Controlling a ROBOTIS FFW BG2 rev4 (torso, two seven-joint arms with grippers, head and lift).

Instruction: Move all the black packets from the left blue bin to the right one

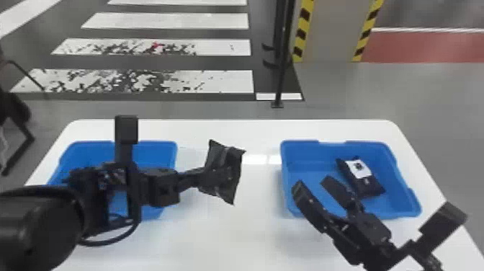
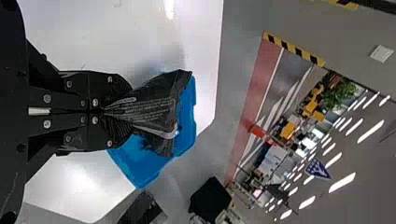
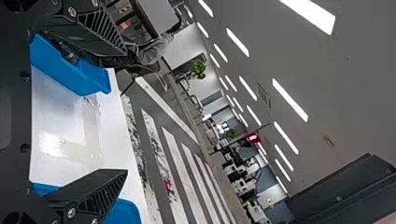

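Between the two bins, above the white table, my left gripper [image 1: 212,176] holds a black packet [image 1: 230,169]. In the left wrist view, the left gripper [image 2: 100,112] is shut on one end of the crinkled black packet [image 2: 156,109]. The left blue bin [image 1: 156,147] is partly covered by the left arm, so its contents are mostly hidden. In the right blue bin [image 1: 302,158] lies another black packet [image 1: 367,183] with a white label. My right gripper [image 1: 311,183] is over that bin's near side, and in the right wrist view the right gripper [image 3: 123,109] stands open with its fingers wide apart.
The white table [image 1: 230,234] carries both bins, with bare surface between them. Beyond its far edge stands a thin black post [image 1: 282,72] on the floor. A person's grey sleeve [image 3: 154,49] shows in the right wrist view, past the table edge.
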